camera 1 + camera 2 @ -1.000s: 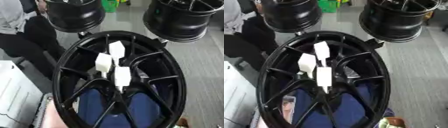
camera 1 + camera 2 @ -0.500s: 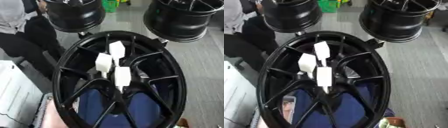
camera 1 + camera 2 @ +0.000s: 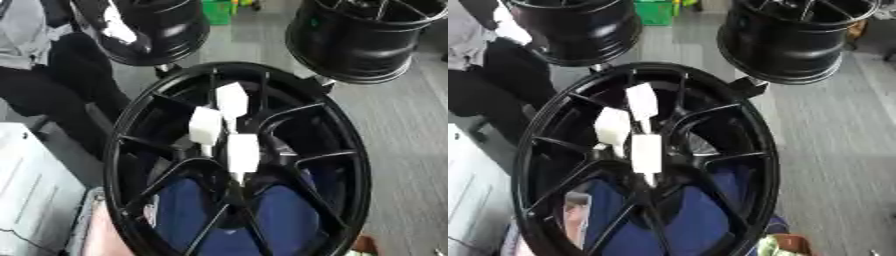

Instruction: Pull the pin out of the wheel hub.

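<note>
- Filling the middle of both eye views, a black multi-spoke wheel hub (image 3: 346,165) stands tilted, its open face turned up toward the camera.
- Three white rectangular pins (image 3: 242,151) stick out of the hub's centre region, clustered close together: one uppermost (image 3: 232,98), one to its lower left (image 3: 206,125), and one lowest, nearest the centre. Each rides on a thin pale stem running down into the hub.
- All three pins sit seated in the hub; none is held or touched by anything.
- A robot hand appears at the upper left of both views, but the state of the fingers cannot be told.
- Two further black wheel rims stand behind the hub: a left rim (image 3: 166,30) at the upper left and a right rim (image 3: 798,40) at the upper right, each just beyond the hub's top edge.
- Dark blue fabric (image 3: 280,215) shows through the lower spokes.
- A grey floor (image 3: 402,125) lies to the right of the hub.
- A pale grey box-like surface (image 3: 35,200) occupies the lower left corner, beside the hub's rim.
- A green object (image 3: 654,11) sits at the top edge between the two far rims.
</note>
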Available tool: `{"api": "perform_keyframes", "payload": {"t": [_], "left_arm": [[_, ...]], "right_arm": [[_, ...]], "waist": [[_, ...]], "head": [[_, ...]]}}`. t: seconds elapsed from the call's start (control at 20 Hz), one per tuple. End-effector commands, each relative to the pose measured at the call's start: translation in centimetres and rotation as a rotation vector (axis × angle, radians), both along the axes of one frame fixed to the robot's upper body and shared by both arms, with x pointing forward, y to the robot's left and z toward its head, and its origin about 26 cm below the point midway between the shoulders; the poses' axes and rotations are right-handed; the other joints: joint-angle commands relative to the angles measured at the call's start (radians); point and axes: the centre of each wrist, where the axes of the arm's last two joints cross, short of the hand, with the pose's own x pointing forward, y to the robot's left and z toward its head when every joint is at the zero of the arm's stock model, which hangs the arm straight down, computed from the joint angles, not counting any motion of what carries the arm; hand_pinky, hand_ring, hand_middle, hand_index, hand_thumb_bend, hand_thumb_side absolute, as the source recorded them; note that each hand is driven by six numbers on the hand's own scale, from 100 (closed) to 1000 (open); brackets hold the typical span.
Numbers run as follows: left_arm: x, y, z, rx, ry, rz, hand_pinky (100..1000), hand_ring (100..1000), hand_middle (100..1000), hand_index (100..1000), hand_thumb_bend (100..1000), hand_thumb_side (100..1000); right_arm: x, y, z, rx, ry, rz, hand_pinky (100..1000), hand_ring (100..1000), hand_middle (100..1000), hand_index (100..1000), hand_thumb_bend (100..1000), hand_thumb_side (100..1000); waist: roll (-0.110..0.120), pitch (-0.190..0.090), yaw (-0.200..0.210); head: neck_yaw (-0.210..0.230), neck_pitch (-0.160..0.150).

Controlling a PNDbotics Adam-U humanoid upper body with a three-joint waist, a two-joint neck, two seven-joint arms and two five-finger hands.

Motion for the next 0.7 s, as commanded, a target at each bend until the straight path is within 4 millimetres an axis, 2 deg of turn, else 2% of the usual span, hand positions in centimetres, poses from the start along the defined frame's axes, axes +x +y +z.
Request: {"api": "perform_keyframes", "payload": {"t": [0.05, 0.4, 0.7], "left_arm": [[-1.3, 0.0, 0.7, 0.017, -0.011, 0.039, 768, 769, 718, 844, 506, 147], [-2.5, -1.6, -0.6, 0.028, 0.051, 0.031, 754, 762, 714, 837, 552, 253], [-3.6, -2.8, -1.6, 0.038, 0.103, 0.034, 742, 760, 715, 831, 559, 295]], "right_arm": [[-0.5, 0.0, 1.0, -0.022, -0.036, -0.007, 875, 751, 755, 840, 100, 300], [-0.4, 0.1, 1.0, -0.026, -0.035, -0.001, 876, 751, 754, 840, 100, 301], [-0.4, 0.1, 0.9, -0.027, -0.032, -0.002, 876, 750, 754, 840, 100, 298]], "waist": [[0.002, -0.017, -0.002], [0.004, -0.016, -0.005], [0.006, -0.013, -0.006]], "head": [[-0.002, -0.014], [-0.004, -0.012], [-0.004, -0.007]]}}
